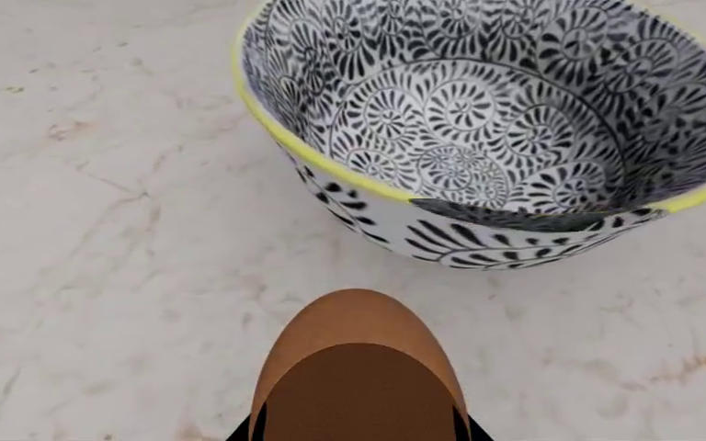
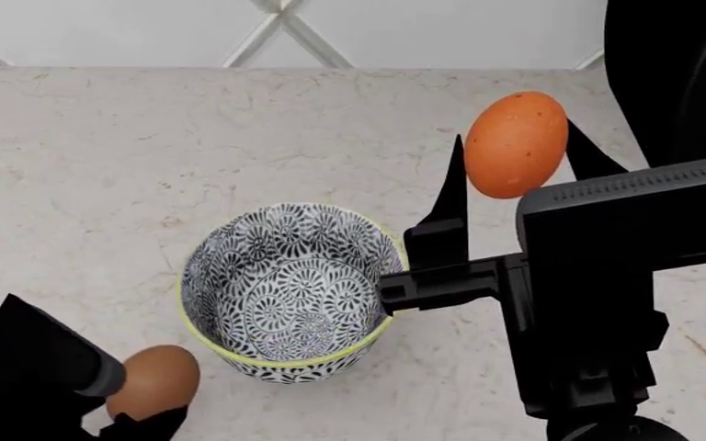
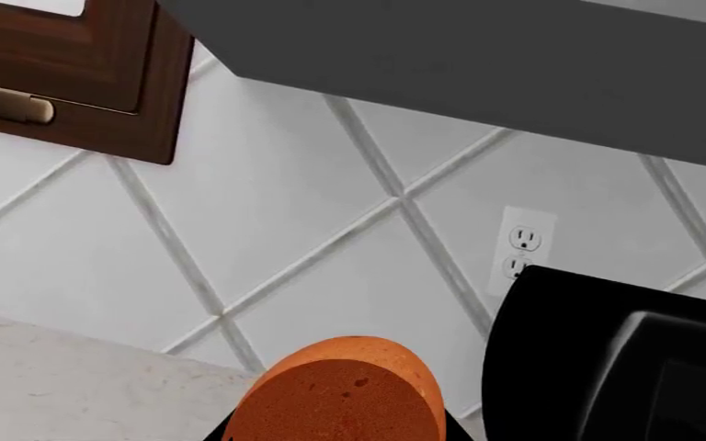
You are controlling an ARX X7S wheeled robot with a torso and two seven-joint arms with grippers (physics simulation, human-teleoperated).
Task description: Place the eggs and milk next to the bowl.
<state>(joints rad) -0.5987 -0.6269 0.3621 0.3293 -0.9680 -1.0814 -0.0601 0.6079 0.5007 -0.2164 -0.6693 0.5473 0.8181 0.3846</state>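
The floral bowl (image 2: 286, 294) with a yellow rim stands on the marble counter and also shows in the left wrist view (image 1: 500, 129). My left gripper (image 2: 144, 404) is shut on the dull brown egg (image 2: 154, 379), low at the bowl's near left; the egg fills the left wrist view's lower middle (image 1: 359, 367). My right gripper (image 2: 515, 161) is shut on the bright orange speckled egg (image 2: 517, 144), raised above the counter to the right of the bowl; the egg also shows in the right wrist view (image 3: 335, 390). The milk is out of view.
The marble counter (image 2: 108, 165) ends at a white tiled wall (image 2: 328, 28). The right wrist view shows a wall outlet (image 3: 522, 250), a dark wooden cabinet (image 3: 71, 64), a grey hood (image 3: 476, 55) and a black appliance (image 3: 623, 358).
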